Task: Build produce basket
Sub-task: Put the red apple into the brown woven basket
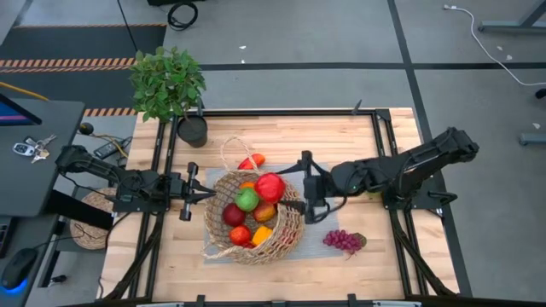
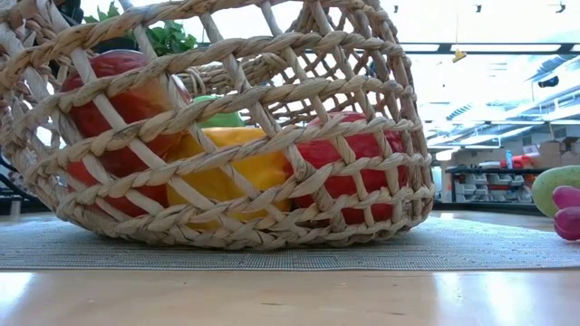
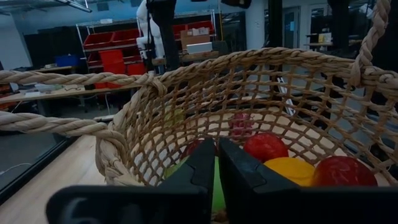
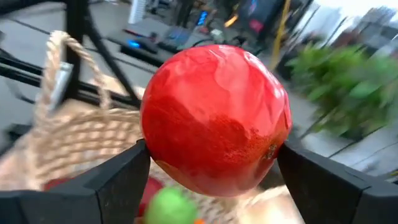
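Right pincer (image 4: 211, 165) is clamped on a big glossy red apple (image 4: 214, 118), its two dark fingers pressed to either side of the fruit, and from where I stand it hangs over the basket's 2 o'clock quarter. My read is that this is the loading step: the apple is being carried in, and the next move calls for lowering it into a gap among the fruit and then spreading the fingers.

Going by size, the pale wooden worktop (image 1: 281, 273) comes first, with a leafy potted plant (image 1: 168, 83) at its 11 o'clock corner. The large round tan wicker basket (image 1: 294, 223) sits at the middle on a grey woven mat (image 2: 471, 246), already holding produce: a green apple (image 1: 246, 200), red pieces (image 1: 233, 214) and an orange-yellow piece (image 1: 261, 234). The held apple is directly above these, not yet resting on them as far as I can judge.

Left pincer (image 1: 207, 194) sits at the basket's 9 o'clock rim with its fingers nearly together; whether they pinch the weave I cannot tell.

A purple grape bunch (image 1: 342, 240) lies on the worktop at the basket's 4 o'clock, and a small red-orange piece (image 1: 252, 161) lies just outside at 12 o'clock.
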Controlling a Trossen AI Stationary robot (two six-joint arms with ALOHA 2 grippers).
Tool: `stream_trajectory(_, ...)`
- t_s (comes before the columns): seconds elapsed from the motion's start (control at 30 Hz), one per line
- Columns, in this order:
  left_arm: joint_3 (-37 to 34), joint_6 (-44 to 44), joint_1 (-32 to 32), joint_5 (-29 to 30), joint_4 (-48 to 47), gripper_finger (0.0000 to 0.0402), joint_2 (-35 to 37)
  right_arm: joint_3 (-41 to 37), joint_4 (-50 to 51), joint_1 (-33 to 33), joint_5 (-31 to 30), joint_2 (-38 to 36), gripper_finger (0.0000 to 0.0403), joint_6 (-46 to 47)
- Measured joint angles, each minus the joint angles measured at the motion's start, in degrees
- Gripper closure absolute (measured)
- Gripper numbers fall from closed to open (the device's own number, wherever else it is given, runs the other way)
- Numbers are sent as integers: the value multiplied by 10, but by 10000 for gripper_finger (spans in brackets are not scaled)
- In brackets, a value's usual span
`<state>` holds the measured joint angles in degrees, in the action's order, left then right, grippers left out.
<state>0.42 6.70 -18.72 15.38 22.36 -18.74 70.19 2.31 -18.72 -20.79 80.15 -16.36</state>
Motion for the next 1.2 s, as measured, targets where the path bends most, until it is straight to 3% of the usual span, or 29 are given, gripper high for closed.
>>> stream_trajectory(0.3,0,0,0,0,0,366,0,0,-68,-35,-127,37,55,-297)
stream_trajectory(0.47,0,0,0,0,0,371,0,0,-71,-40,-126,73,55,-468)
stream_trajectory(0.77,0,0,0,0,0,367,0,0,-180,-66,-123,131,55,-635)
stream_trajectory(1.0,0,0,0,0,0,371,0,0,-225,-80,-165,146,55,-796)
stream_trajectory(1.2,0,0,0,0,0,372,0,0,-287,-96,-190,145,55,-877)
